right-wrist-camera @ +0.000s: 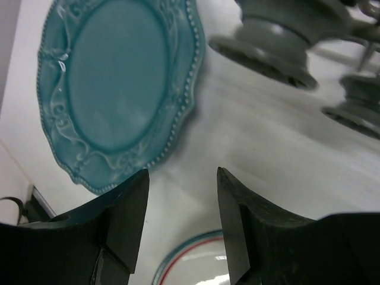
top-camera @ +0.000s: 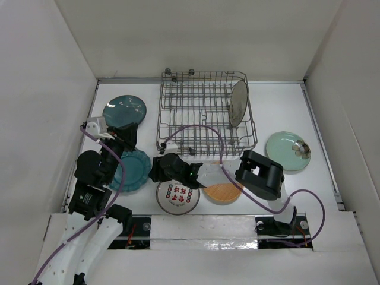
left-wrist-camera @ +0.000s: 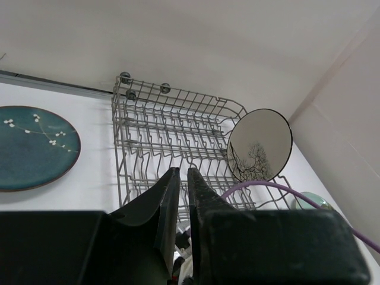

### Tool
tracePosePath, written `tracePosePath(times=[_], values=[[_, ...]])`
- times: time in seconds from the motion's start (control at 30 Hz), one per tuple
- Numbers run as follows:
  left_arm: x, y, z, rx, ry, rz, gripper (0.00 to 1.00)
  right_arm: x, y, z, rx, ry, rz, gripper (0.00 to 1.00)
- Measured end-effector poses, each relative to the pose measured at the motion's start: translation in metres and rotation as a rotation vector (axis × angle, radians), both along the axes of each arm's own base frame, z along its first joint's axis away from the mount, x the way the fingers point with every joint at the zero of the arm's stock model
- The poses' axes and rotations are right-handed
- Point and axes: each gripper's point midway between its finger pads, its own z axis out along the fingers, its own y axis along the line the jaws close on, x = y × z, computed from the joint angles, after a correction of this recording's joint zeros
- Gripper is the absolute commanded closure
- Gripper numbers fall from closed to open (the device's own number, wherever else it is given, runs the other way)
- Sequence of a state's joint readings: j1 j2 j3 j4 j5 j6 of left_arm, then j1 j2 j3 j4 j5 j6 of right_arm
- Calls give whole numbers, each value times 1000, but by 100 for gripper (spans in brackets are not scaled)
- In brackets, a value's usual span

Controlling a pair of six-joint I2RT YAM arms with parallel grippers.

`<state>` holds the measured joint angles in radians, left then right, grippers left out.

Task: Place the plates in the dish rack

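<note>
The dish rack [top-camera: 205, 95] stands at the back middle. The beige-grey plate [top-camera: 238, 102] stands upright in its right end and also shows in the left wrist view [left-wrist-camera: 259, 145]. The dark teal speckled plate [top-camera: 124, 111] lies at the back left. The teal scalloped plate [top-camera: 135, 172], the white patterned plate [top-camera: 177, 199] and the tan-orange plate [top-camera: 224, 193] lie in front of the rack. The pale green plate [top-camera: 285, 151] lies at the right. My right gripper [top-camera: 155, 171] is open and empty, low over the table between the scalloped plate [right-wrist-camera: 113, 83] and the patterned plate's rim [right-wrist-camera: 196, 261]. My left gripper [top-camera: 126, 141] is shut and empty beside the dark teal plate.
White walls close in the table at the back and on both sides. A purple cable [top-camera: 202, 127] arcs over the rack's front edge. The rack's round feet [right-wrist-camera: 267, 35] stand just ahead of my right gripper [right-wrist-camera: 183, 171].
</note>
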<state>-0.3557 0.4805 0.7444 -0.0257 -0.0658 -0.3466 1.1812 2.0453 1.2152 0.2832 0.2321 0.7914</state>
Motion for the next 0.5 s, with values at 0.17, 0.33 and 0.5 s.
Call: tracePosePath(times=[0.17, 0.33, 0.5], values=[[-1, -1, 1, -1, -2, -8, 90, 6, 17, 6, 52, 12, -18, 45], [-3, -1, 3, -5, -12, -10, 89, 9, 27, 4, 69, 28, -32, 45], [-4, -1, 4, -7, -16, -14, 89, 13, 38, -7, 78, 47, -40, 45]])
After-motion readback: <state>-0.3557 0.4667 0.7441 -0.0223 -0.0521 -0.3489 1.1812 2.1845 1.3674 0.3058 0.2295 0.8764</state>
